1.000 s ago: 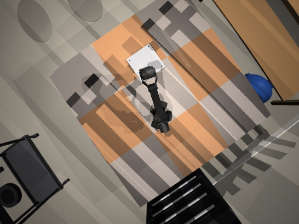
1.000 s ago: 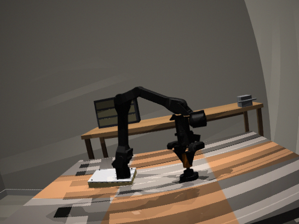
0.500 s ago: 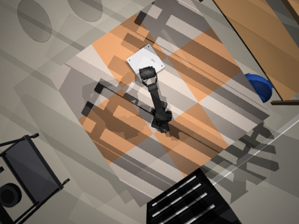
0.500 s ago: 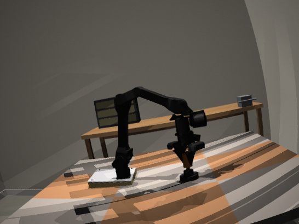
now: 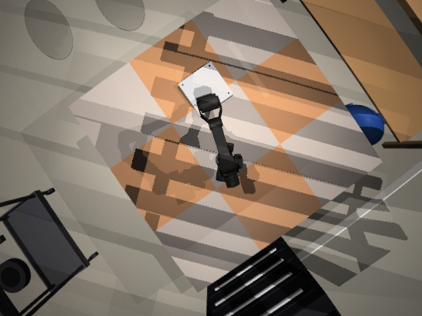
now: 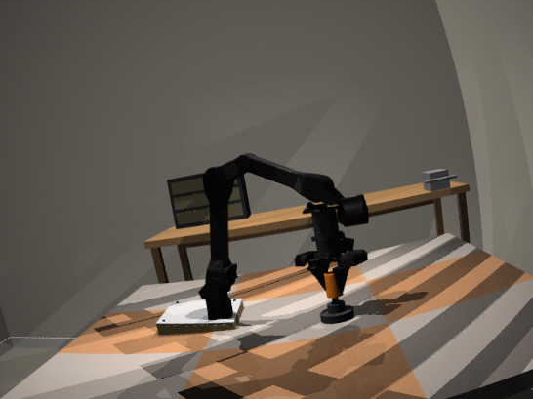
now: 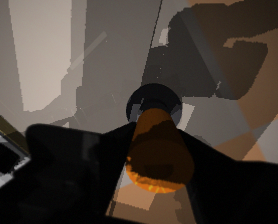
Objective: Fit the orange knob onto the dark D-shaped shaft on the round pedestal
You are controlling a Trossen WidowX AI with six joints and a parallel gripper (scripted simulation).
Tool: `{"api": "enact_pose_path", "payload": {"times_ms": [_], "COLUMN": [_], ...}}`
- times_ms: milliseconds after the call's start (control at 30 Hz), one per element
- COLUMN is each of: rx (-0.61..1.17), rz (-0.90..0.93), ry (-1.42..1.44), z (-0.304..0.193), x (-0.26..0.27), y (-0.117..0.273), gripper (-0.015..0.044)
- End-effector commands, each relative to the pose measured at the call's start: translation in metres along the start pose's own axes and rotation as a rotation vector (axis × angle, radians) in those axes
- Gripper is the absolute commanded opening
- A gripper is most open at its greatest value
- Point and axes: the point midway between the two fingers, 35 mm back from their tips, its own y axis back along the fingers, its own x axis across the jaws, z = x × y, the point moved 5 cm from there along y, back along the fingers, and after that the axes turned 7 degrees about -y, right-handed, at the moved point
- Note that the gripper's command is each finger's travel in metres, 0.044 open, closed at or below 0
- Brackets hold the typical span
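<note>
The orange knob (image 6: 332,284) (image 7: 159,155) is held between the fingers of my gripper (image 6: 334,290) (image 7: 155,129), leaning slightly in the exterior view. The round dark pedestal (image 6: 337,315) (image 7: 153,90) is directly below it. A short dark piece of the shaft (image 6: 335,301) shows between the knob's lower end and the pedestal, so the knob is not down on the pedestal. Whether its hole is around the shaft top or only resting on it cannot be told. The hole and the shaft's flat side are hidden. In the top view the arm covers knob and pedestal.
The arm's white base plate (image 5: 201,76) (image 6: 183,313) stands on the orange-and-grey checkered table top (image 5: 267,225) (image 6: 293,377), away from the pedestal. Striped shadows cross the surface. A wooden bench (image 6: 390,200) is behind, with a grey block-shaped object (image 6: 435,180) on it.
</note>
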Motion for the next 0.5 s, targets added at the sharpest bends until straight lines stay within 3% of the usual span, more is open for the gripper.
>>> {"api": "enact_pose_path", "payload": {"times_ms": [0,467], "rx": [-0.005,-0.005], "rz": [0.002,0.002], "ry": [0.055,0.055], "z": [-0.0003,0.0008], "x": [0.0014,0.0004], "y": [-0.0004,-0.0034], "gripper": [0.0,0.0]}}
